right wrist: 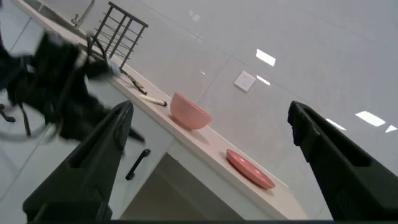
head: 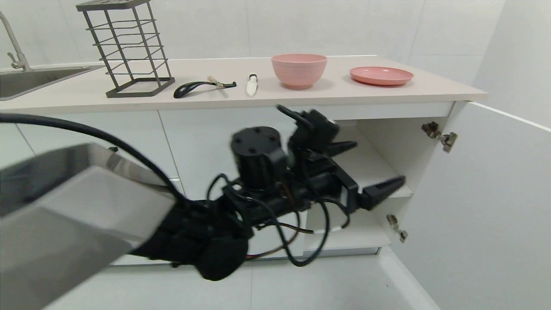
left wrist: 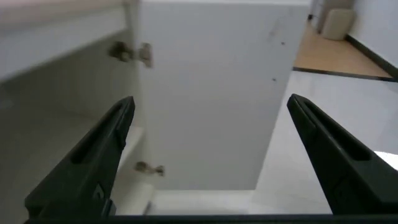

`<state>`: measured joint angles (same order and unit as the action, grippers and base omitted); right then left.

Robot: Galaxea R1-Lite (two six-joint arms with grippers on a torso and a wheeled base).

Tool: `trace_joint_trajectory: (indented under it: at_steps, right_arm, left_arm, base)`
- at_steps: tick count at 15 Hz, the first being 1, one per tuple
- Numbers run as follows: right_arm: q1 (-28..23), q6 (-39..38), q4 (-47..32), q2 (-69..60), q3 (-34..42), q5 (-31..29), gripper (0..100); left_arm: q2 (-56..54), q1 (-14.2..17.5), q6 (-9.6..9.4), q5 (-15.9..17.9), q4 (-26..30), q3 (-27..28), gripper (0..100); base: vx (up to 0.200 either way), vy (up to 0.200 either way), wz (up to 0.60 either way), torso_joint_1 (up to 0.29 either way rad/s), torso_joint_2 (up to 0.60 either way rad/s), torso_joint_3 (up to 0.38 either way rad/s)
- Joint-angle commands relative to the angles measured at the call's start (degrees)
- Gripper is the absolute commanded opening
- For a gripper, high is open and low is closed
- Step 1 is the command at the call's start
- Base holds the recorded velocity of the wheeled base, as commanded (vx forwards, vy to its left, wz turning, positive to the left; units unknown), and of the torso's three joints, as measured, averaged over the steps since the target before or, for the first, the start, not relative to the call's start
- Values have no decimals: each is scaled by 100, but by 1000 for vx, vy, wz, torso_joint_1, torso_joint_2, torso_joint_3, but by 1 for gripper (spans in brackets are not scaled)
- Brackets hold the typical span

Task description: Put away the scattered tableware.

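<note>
The black spoon (head: 198, 87) lies with its long axis along the front edge of the counter (head: 344, 92), its bowl end towards the rack (head: 129, 47) and its handle towards the right end. A small tan piece (head: 214, 81) crosses that handle; what it is cannot be made out. Just beside it, a white utensil (head: 252, 85) of unclear kind points from front to back. The bowl (head: 298, 70) stands upright mid-counter, mouth up, and the plate (head: 381, 75) lies flat near the right end.

The left end effector (head: 379, 161) hangs below the counter's front edge, before the open cabinet's shelf (head: 370, 165), fingers spread wide and empty, pointing towards the door (head: 486, 206). All the tableware sits above it, well apart. The arm hides part of the cabinet fronts.

The right end effector (right wrist: 211, 107) is also spread wide and empty, looking up at the counter from below, well apart from bowl and plate
</note>
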<state>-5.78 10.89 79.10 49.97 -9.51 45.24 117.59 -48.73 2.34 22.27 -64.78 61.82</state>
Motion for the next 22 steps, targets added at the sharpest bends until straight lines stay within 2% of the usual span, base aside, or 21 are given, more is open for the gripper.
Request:
trace_joint_trajectory:
  at_steps: [1,2,3,5,6,7,9,11,12,13,14,15,16,17,18,19,21,22]
  right_arm:
    - [77,1,0,-22,133,2,100]
    - [121,1,0,-119,265,2,100]
    - [138,1,0,-198,344,2,100]
    - [147,-8,-211,-848,837,-15,100]
    - [138,-8,-352,-1051,924,-24,100]
    - [138,-16,-1011,-1692,924,-50,100]
    - [112,-16,-2206,-2712,942,-59,100]
    - [121,-69,-3261,-3573,924,-59,100]
    - [174,-122,-4184,-4259,942,-244,100]
    - [191,-157,-4720,-4514,951,-472,100]
    - [191,-368,-4896,-4496,951,-780,100]
    - [191,-895,-5353,-4496,951,-1404,100]
    - [191,-1150,-5713,-4496,951,-1861,100]
    - [191,-1264,-6311,-4496,951,-2327,100]
    - [191,-1203,-6706,-4496,951,-2406,100]
    - [191,-966,-7251,-4496,951,-2432,100]
    - [191,-711,-7656,-4496,942,-2441,100]
    - [191,-711,-7612,-4496,942,-2441,100]
  left_arm:
    - [-3049,1585,-32,40,-281,-2429,100]
    - [-3787,1858,-32,40,-360,-3009,100]
    - [-4139,1963,-41,32,-395,-3264,100]
    - [-5580,2324,-102,-4,-369,-4169,100]
    - [-5870,2491,-146,-4,-351,-4327,100]
    - [-6530,3053,-181,23,-325,-4696,100]
    - [-7417,3501,-164,32,-298,-5206,100]
    - [-8103,3871,-137,32,-8,-5584,100]
    - [-8867,4099,-67,14,642,-5742,100]
    - [-9421,4205,-14,14,1301,-5786,100]
    - [-9931,4336,3,5,2066,-5830,100]
    - [-10608,4547,74,-12,3112,-5918,100]
    - [-11056,4714,197,-12,3833,-5927,100]
    - [-11724,4917,293,-48,4914,-5936,100]
    - [-11759,4881,249,-232,5230,-6032,100]
    - [-11759,4881,118,-962,5555,-6182,100]
    - [-11759,4881,3,-1638,6294,-6129,100]
    - [-11759,4881,38,-1753,6206,-6138,100]
  base:
    - [0,0,0,0,0,0]
    - [0,0,0,0,0,0]
    - [0,0,0,0,0,0]
    - [0,0,0,0,0,0]
    - [0,0,0,0,0,0]
    - [0,0,0,0,0,0]
    - [0,0,0,0,0,0]
    - [0,0,0,0,0,0]
    - [0,0,0,0,0,0]
    - [0,0,0,0,0,0]
    - [0,0,0,0,0,0]
    - [0,0,0,0,0,0]
    - [0,0,0,0,0,0]
    - [0,0,0,0,0,0]
    - [0,0,0,0,0,0]
    - [0,0,0,0,0,0]
    - [0,0,0,0,0,0]
    - [0,0,0,0,0,0]
